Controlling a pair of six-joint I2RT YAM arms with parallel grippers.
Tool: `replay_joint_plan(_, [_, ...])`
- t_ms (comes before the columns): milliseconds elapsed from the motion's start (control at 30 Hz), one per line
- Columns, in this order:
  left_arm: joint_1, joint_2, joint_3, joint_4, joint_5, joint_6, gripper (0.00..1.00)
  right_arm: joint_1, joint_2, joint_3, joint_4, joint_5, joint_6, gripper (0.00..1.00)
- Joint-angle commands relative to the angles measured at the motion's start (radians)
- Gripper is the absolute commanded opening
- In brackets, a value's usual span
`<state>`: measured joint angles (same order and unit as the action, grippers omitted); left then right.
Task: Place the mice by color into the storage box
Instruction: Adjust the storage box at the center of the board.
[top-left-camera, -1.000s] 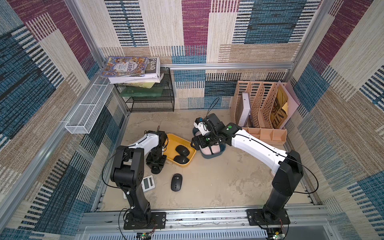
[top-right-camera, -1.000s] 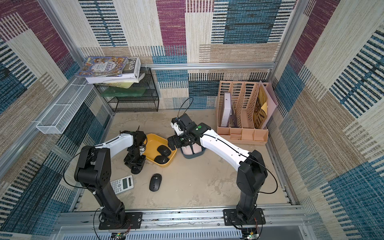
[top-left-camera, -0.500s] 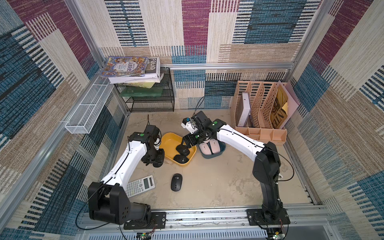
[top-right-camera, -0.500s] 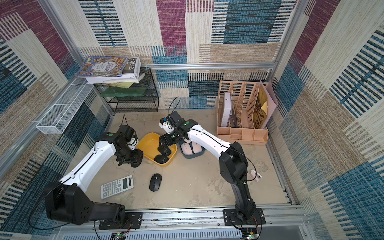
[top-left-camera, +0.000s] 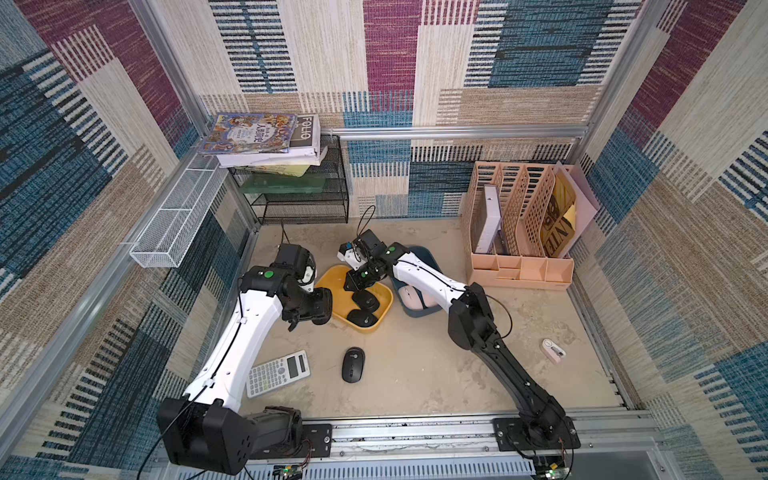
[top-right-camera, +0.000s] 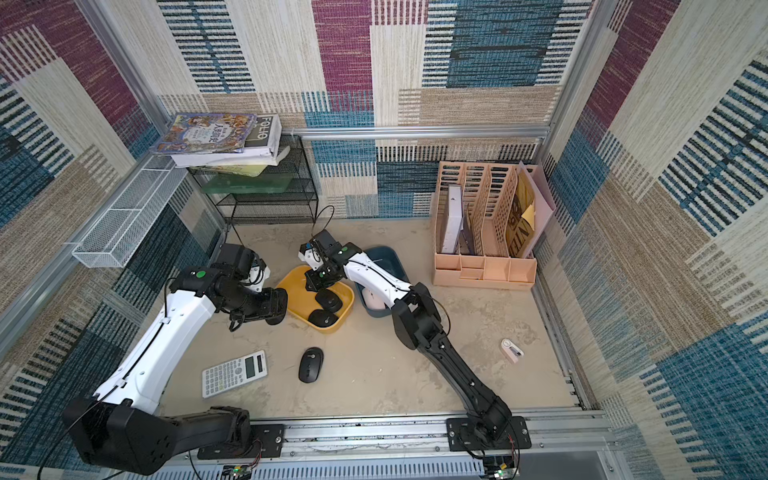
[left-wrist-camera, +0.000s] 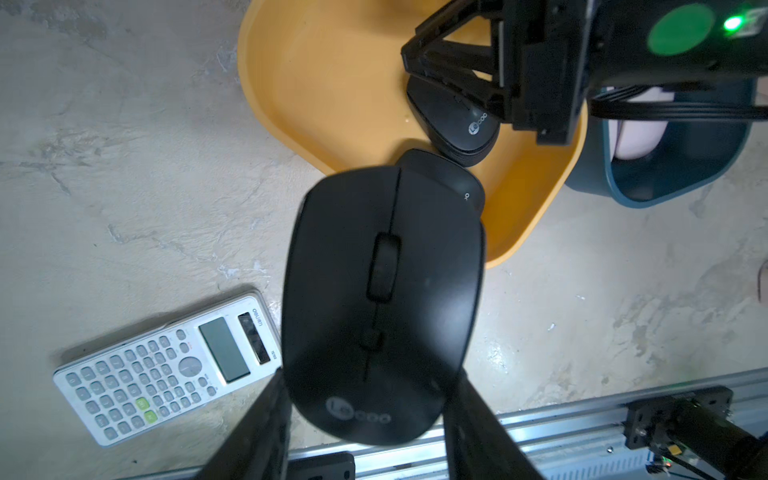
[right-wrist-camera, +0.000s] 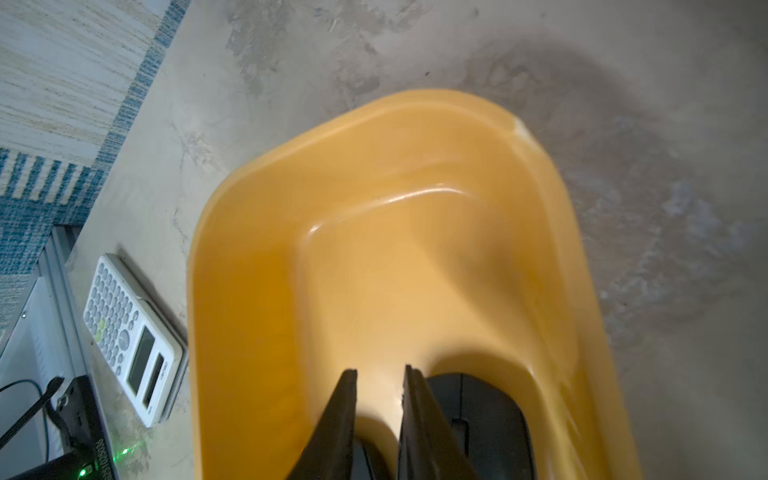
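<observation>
Four black mice are in view. The held mouse sits between the fingers of the left gripper. This gripper grasps the mouse at its logo end from both sides and holds it above the floor, just beside the rim of the yellow tray. Inside this tray lie the near tray mouse and the far tray mouse, close together.

The right gripper hangs low inside the same tray, right next to the far tray mouse. Its jaws stand close together with only a narrow gap, and nothing is between them.

The fourth mouse lies alone on the floor, near the calculator.

The pink mice lie in the blue tub, just beside the yellow tray. The right arm covers part of them, so I cannot tell how many are there.
</observation>
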<state>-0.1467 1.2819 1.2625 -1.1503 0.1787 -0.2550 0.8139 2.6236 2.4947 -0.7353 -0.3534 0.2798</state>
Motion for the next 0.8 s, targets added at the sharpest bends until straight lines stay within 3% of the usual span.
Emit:
replay_joint_plan(0, [0.001, -0.013, 0.000, 0.012, 0.024, -0.010, 0.45, 0.003, 0.005, 0.009, 0.088, 0.094, 0.051, 0.25])
replay_joint_plan(200, [-0.001, -0.023, -0.025, 0.021, 0.044, -0.012, 0.45, -0.029, -0.007, -0.015, 0.021, 0.319, 0.193, 0.25])
replay_joint_plan(333, [-0.001, -0.025, -0.044, 0.036, 0.059, -0.010, 0.45, -0.055, -0.124, -0.227, 0.086, 0.387, 0.234, 0.24])
replay_joint_plan(433, [-0.001, -0.025, -0.060, 0.048, 0.067, -0.012, 0.45, -0.075, -0.209, -0.376, 0.153, 0.401, 0.252, 0.24])
replay_joint_plan(600, [-0.015, -0.027, -0.067, 0.059, 0.073, -0.014, 0.45, -0.082, -0.276, -0.469, 0.117, 0.441, 0.237, 0.23])
replay_joint_plan(767, [-0.055, -0.007, -0.030, 0.095, 0.079, -0.040, 0.45, -0.072, -0.378, -0.605, 0.195, 0.424, 0.252, 0.24])
